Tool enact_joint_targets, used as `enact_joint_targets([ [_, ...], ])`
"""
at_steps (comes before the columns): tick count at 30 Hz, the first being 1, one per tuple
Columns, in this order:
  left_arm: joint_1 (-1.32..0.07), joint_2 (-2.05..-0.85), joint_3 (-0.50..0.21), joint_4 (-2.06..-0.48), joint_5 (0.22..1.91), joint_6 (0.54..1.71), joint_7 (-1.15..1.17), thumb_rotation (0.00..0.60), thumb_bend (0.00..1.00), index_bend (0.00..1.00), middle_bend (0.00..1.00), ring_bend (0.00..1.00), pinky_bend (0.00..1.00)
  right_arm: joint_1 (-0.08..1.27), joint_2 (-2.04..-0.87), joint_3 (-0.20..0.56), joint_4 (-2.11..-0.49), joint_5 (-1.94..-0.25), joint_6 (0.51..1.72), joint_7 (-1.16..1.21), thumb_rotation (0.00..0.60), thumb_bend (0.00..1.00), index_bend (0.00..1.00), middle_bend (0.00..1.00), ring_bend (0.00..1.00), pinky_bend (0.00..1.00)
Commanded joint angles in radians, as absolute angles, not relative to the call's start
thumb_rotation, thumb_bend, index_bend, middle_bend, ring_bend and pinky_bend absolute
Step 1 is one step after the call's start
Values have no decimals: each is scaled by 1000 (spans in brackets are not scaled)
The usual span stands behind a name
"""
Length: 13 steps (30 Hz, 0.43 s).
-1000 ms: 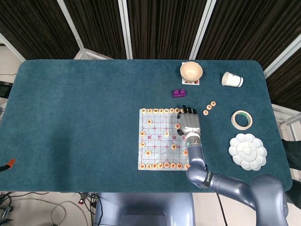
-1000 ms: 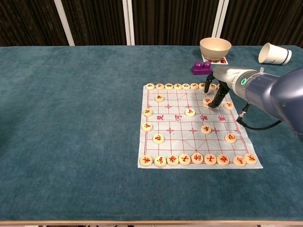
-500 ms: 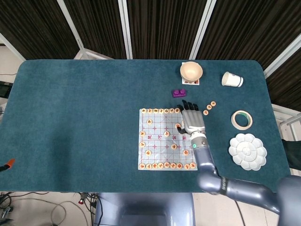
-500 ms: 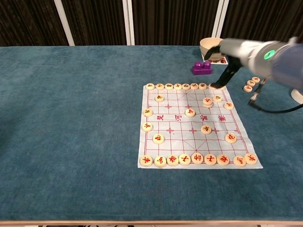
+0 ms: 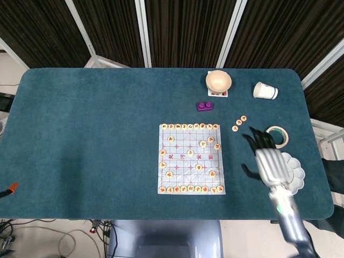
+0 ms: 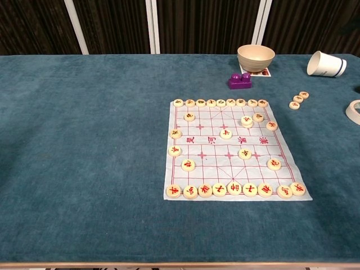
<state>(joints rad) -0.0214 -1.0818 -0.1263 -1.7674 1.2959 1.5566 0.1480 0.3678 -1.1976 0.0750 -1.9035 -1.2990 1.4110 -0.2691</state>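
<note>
A paper Chinese chess board (image 5: 191, 158) (image 6: 230, 147) lies on the teal table, with round wooden pieces (image 6: 234, 189) along its near and far rows and several scattered between. My right hand (image 5: 267, 161) hovers to the right of the board in the head view, fingers spread, holding nothing, above the edge of the white flower-shaped palette (image 5: 293, 180). Three loose pieces (image 5: 238, 122) (image 6: 298, 99) lie off the board to its upper right. The chest view does not show the right hand. My left hand just shows at the left edge of the head view.
A wooden bowl (image 5: 218, 81) (image 6: 256, 56) and a purple brick (image 5: 203, 106) (image 6: 241, 80) sit behind the board. A tipped paper cup (image 5: 265, 91) (image 6: 326, 64) and a tape roll (image 5: 279, 134) lie at the right. The orange tip of my left hand shows at the left edge.
My right hand has lifted off the board's far right corner and drawn back to the right, past the board's edge, leaving the chest view. The pieces stay put.
</note>
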Motion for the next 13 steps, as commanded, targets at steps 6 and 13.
enact_joint_targets([
  [6,-21,-1082,-135,-1764,1278,1554,141,600,0,79,0,0,4,86,-1259,-136,-1686,-1604,1699,-120,600,378,139,0,0,47],
  [13,-26,-1081,-137,-1768,1266,1542,147,600,0,79,0,0,4,63,-1255,-114,-1665,-1641,1730,-143,600,378,139,0,0,46],
])
